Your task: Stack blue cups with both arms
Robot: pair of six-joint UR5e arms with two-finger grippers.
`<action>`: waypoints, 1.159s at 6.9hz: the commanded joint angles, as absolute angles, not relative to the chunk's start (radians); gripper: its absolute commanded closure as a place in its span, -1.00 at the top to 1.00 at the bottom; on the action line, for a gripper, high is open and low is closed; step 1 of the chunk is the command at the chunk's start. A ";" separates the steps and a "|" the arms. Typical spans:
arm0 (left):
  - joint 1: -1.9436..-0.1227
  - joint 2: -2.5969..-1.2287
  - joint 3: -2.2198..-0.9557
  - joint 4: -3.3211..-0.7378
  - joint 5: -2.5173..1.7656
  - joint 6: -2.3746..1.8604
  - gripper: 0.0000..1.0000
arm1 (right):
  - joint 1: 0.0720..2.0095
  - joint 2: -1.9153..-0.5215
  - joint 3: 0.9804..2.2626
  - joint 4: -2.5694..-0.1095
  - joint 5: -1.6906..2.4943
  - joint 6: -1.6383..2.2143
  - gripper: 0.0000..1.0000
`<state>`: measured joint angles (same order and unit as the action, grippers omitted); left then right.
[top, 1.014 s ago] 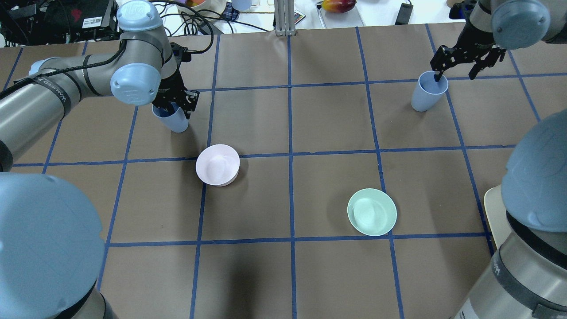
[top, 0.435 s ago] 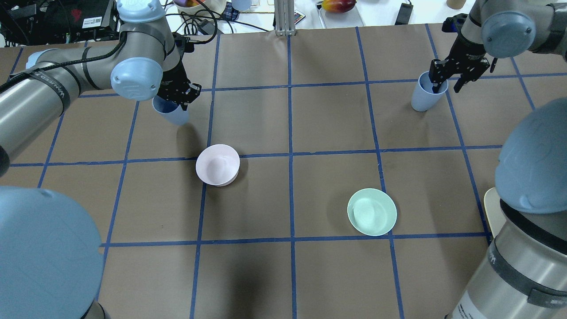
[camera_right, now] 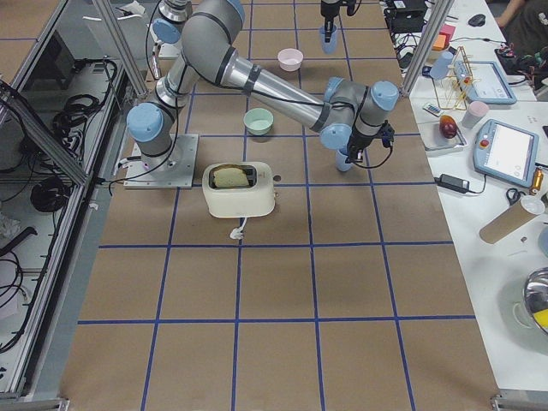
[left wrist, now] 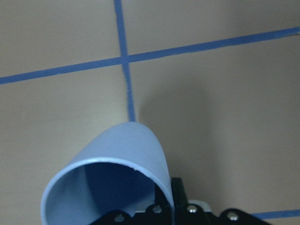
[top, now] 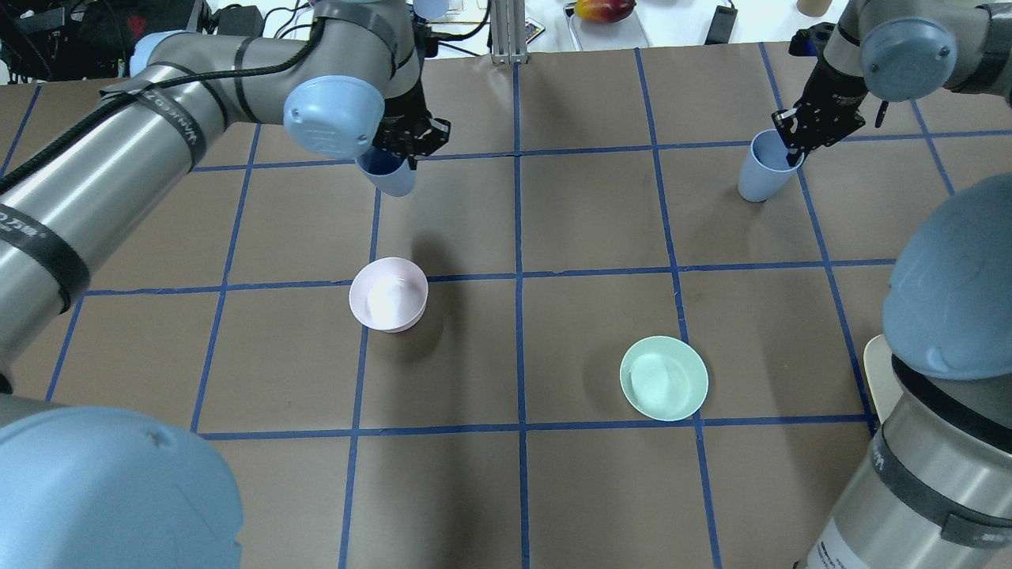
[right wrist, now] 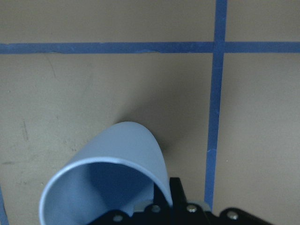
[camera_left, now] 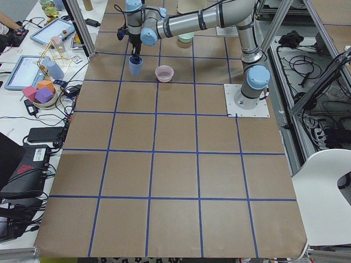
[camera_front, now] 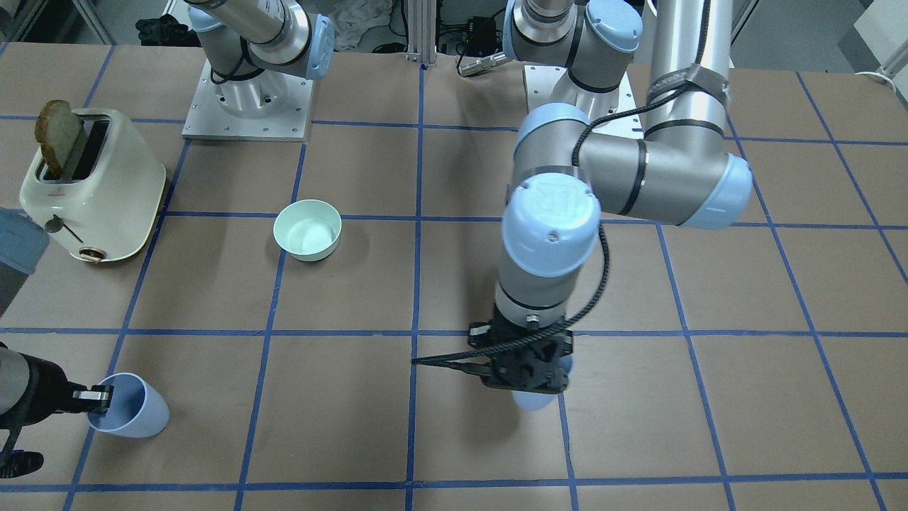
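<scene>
My left gripper [top: 399,156] is shut on the rim of one blue cup [top: 389,178] and holds it tilted above the table, near the far-left grid crossing. In the front view this cup [camera_front: 537,402] hangs below the gripper [camera_front: 530,387]. The left wrist view shows its open mouth [left wrist: 117,178]. My right gripper [top: 791,145] is closing on the rim of the other blue cup [top: 760,172] at the far right. That cup [camera_front: 129,414] leans, and I cannot tell whether its base touches the table. It fills the lower left of the right wrist view [right wrist: 117,173].
A pale-pink bowl [top: 388,294] stands left of centre, a mint-green bowl [top: 664,378] right of centre and nearer the robot. A cream toaster [camera_front: 89,186] with a bread slice stands by the right arm's base. Blue tape lines grid the brown table [top: 593,213].
My left arm has carried its cup to the right and a little farther from the robot. My right gripper's fingers have almost closed on the rim of the other cup.
</scene>
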<state>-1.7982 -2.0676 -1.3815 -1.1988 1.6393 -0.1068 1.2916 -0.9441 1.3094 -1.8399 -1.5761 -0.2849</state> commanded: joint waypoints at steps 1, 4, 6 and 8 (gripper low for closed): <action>-1.885 -2.094 -1.373 -1.206 1.536 -0.237 -1.00 | 1.293 -0.975 1.283 -1.789 -1.578 -0.284 -1.00; -1.933 -2.144 -1.381 -1.207 1.519 -0.264 -1.00 | 1.302 -1.064 1.264 -1.679 -1.574 -0.279 -1.00; -1.950 -2.148 -1.377 -1.207 1.497 -0.287 -1.00 | 1.308 -1.116 1.266 -1.596 -1.571 -0.273 -1.00; -1.950 -2.154 -1.374 -1.206 1.496 -0.321 0.98 | 1.373 -1.135 1.266 -1.569 -1.513 -0.174 -1.00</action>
<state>-1.9484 -2.1511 -1.3754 -1.2069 1.4985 -0.3034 1.3334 -1.1238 1.2655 -1.5858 -1.5364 -0.2265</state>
